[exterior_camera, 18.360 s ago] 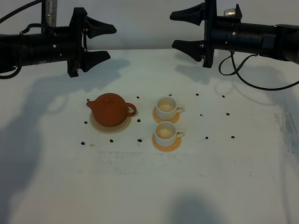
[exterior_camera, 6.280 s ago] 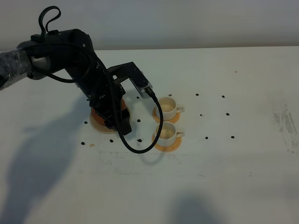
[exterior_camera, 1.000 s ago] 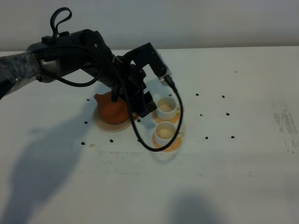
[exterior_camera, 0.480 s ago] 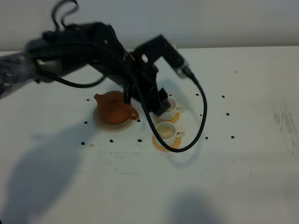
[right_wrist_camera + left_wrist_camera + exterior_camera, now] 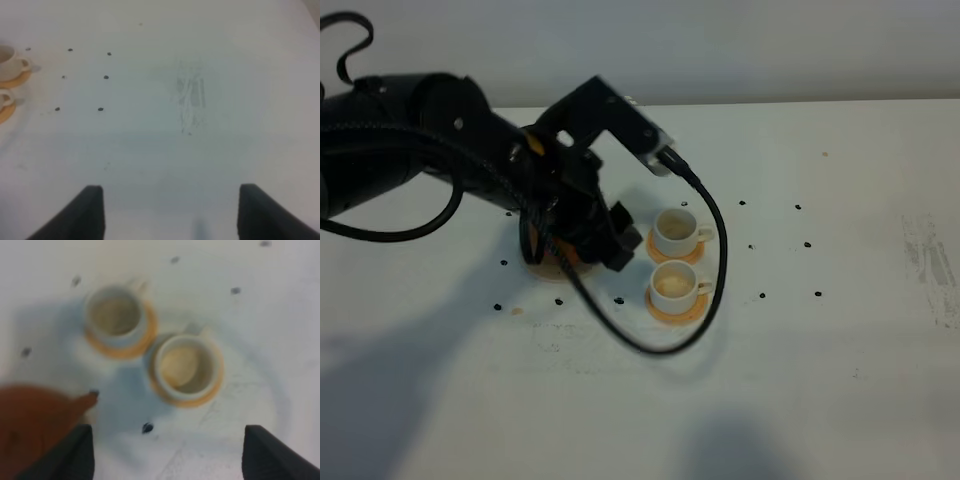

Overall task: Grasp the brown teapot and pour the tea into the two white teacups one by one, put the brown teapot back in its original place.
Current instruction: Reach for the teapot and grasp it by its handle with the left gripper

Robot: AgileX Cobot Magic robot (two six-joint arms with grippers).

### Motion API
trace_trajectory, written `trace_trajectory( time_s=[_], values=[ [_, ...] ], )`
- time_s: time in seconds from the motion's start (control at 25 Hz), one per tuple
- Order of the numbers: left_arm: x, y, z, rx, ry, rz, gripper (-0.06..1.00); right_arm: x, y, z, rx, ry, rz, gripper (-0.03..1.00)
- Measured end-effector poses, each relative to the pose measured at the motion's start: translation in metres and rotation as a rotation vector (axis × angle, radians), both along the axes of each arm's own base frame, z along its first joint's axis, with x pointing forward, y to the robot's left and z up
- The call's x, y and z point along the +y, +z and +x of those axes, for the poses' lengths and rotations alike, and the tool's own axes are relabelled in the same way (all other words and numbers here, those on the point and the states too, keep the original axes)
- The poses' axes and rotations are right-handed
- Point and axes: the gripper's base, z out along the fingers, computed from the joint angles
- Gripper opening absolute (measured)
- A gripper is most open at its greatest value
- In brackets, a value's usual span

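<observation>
Since half a second ago the left arm (image 5: 430,140) has swung back from above the cups. In the high view it now covers the brown teapot (image 5: 25,432), which we saw plainly then. The wrist view finds the teapot again, close beside one finger of the left gripper (image 5: 167,430) and outside the gap. Under the arm we make out a pale edge that is probably the cream saucer (image 5: 542,268), though the blur keeps us from being sure the teapot stands on it.

The left gripper's jaws stand wide apart and hold nothing; only bare white table (image 5: 280,340) shows between them. Ahead of this gripper, a little beyond the fingertips, stands the near teacup (image 5: 186,365), and just past it the far teacup (image 5: 116,315). Each is upright on its own orange coaster (image 5: 192,401), and the two coasters almost touch.

Further right, the right gripper (image 5: 170,192) hangs well apart from all this, its jaws likewise wide with nothing in them. Both teacups sit far off to one side of it, and dark specks (image 5: 106,77) dot the table ahead of it.
</observation>
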Motion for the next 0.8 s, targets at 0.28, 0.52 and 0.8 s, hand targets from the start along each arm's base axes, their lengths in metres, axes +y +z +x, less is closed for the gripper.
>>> trace_trajectory(
  time_s=[0.28,0.52,0.8],
  values=[
    [-0.001,-0.042,0.026,0.067,0.168,-0.030,0.60,0.000,0.000,0.000,0.000,0.000,0.000,0.54],
    [-0.012,-0.060,0.046,0.091,0.235,-0.064,0.60,0.000,0.000,0.000,0.000,0.000,0.000,0.54],
    [-0.015,-0.073,0.054,0.086,0.265,-0.080,0.60,0.000,0.000,0.000,0.000,0.000,0.000,0.54]
  ],
)
